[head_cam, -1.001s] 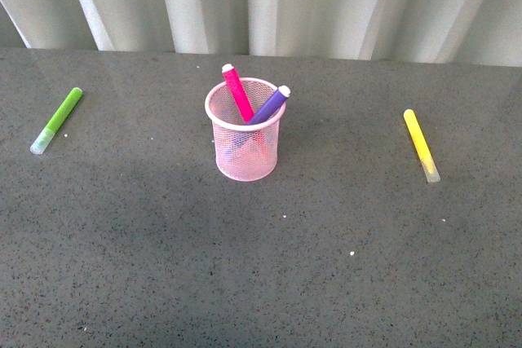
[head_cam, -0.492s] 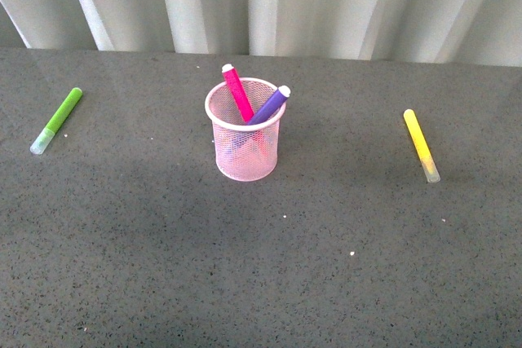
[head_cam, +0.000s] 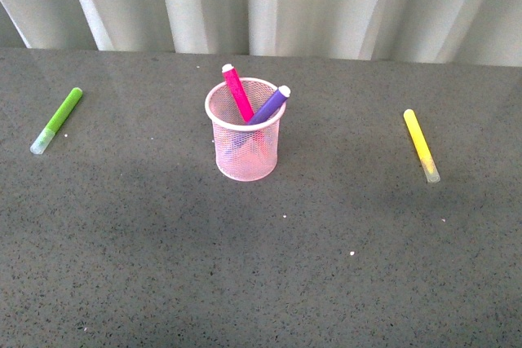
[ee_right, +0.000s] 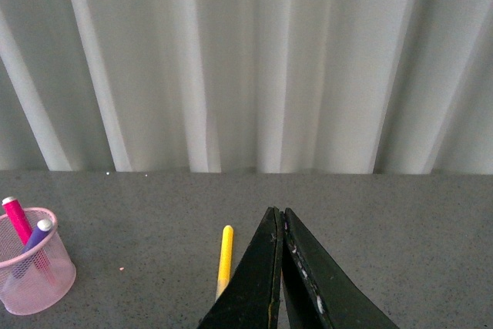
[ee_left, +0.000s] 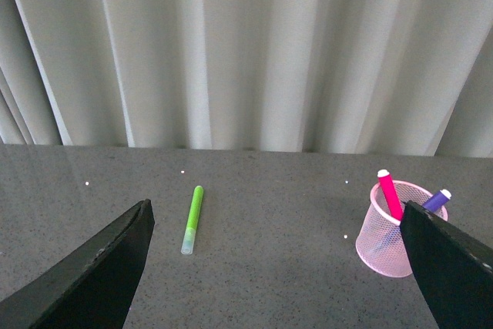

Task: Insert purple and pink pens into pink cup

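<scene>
The pink cup point(head_cam: 246, 138) stands upright in the middle of the dark grey table. The pink pen point(head_cam: 237, 91) and the purple pen point(head_cam: 271, 104) both stand inside it, leaning, their tops above the rim. The cup also shows in the left wrist view point(ee_left: 388, 236) with the pink pen point(ee_left: 389, 193) and purple pen point(ee_left: 437, 200), and in the right wrist view point(ee_right: 32, 267). Neither arm shows in the front view. My left gripper point(ee_left: 281, 225) is open and empty, well back from the cup. My right gripper point(ee_right: 279, 217) is shut and empty, apart from the cup.
A lime-green pen point(head_cam: 57, 120) lies on the table at the left, also in the left wrist view point(ee_left: 192, 218). A yellow pen point(head_cam: 421, 144) lies at the right, also in the right wrist view point(ee_right: 224, 260). A pale pleated curtain point(head_cam: 261, 2) runs along the table's far edge.
</scene>
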`<state>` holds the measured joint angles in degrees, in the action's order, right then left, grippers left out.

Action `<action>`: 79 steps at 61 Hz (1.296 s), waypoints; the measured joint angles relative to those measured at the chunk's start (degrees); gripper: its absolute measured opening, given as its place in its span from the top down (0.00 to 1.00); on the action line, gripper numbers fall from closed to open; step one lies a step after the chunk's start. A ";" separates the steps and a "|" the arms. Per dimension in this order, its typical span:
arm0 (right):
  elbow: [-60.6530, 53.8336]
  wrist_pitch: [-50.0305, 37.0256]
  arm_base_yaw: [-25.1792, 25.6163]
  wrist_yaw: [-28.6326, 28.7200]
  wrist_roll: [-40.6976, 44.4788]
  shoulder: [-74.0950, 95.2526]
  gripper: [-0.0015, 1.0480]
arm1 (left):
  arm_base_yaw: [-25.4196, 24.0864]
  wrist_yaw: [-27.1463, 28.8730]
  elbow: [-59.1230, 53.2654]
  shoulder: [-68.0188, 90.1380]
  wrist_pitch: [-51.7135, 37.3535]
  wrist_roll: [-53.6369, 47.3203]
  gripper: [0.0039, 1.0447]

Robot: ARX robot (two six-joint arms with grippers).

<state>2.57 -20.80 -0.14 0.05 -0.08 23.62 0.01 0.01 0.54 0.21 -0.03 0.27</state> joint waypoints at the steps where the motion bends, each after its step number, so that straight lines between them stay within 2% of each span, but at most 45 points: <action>1: -0.11 0.31 0.00 0.00 0.02 -0.44 0.97 | 0.00 0.00 0.00 0.00 0.00 0.00 0.06; 13: -1.29 0.74 0.00 0.04 0.04 -3.63 0.97 | 0.00 0.02 0.00 0.00 0.00 0.02 0.06; 49: -1.31 10.93 0.00 0.02 0.02 -13.92 0.97 | 0.00 0.02 0.00 0.00 0.00 0.00 0.06; 53: -1.31 18.21 0.00 0.02 0.02 -19.34 0.97 | 0.00 0.02 0.00 0.00 0.00 0.00 0.06; 56: -1.31 20.39 0.00 -0.04 0.00 -22.03 0.97 | 0.00 0.02 0.00 0.00 0.00 0.00 0.06; 75: -1.31 20.70 0.00 -0.02 0.02 -23.37 0.97 | 0.00 0.02 0.00 -0.02 0.00 0.00 0.06; 79: -1.31 20.70 0.00 -0.04 0.02 -23.37 0.88 | 0.00 0.00 0.00 -0.02 0.00 0.00 0.06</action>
<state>1.26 -0.10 -0.14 0.01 -0.05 0.25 0.01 0.01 0.54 0.19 -0.03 0.27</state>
